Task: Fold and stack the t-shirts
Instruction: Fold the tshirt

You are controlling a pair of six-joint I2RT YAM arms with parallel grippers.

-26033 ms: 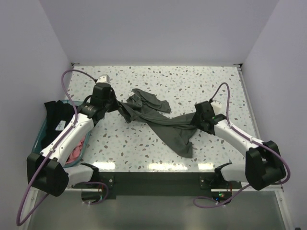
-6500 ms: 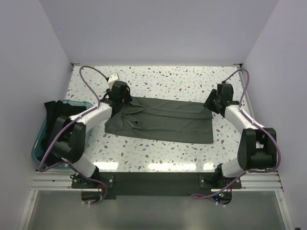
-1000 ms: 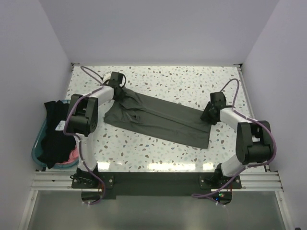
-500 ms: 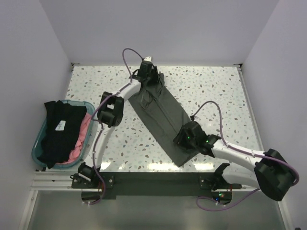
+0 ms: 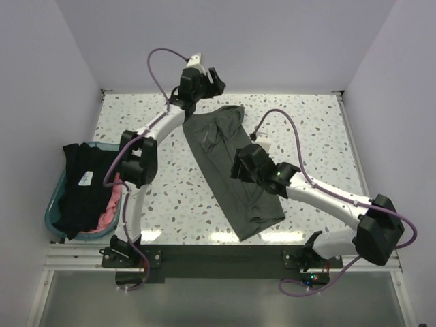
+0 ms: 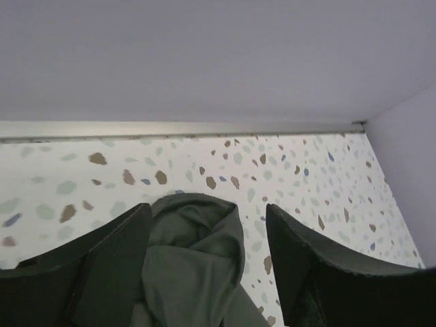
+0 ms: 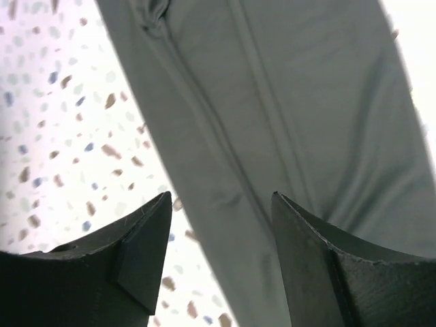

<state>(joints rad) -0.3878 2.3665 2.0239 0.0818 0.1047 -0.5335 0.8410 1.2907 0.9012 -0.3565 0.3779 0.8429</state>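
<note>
The left claw (image 6: 208, 214) was held spread, empty, over the shirt's (image 5: 231, 163) upper end, the right claw (image 7: 221, 201) likewise mid-frame, presumably so the shirt lay flat for folding.

The dark olive-green t-shirt (image 5: 238, 201), which lay across the table (image 5: 306, 122) a second ago, has swung round into a long strip slanting from far to near. The left gripper (image 6: 208, 218) has let go and lifted, jaws wide. The right gripper (image 7: 221, 201) has opened too and moved over the shirt's middle.
</note>
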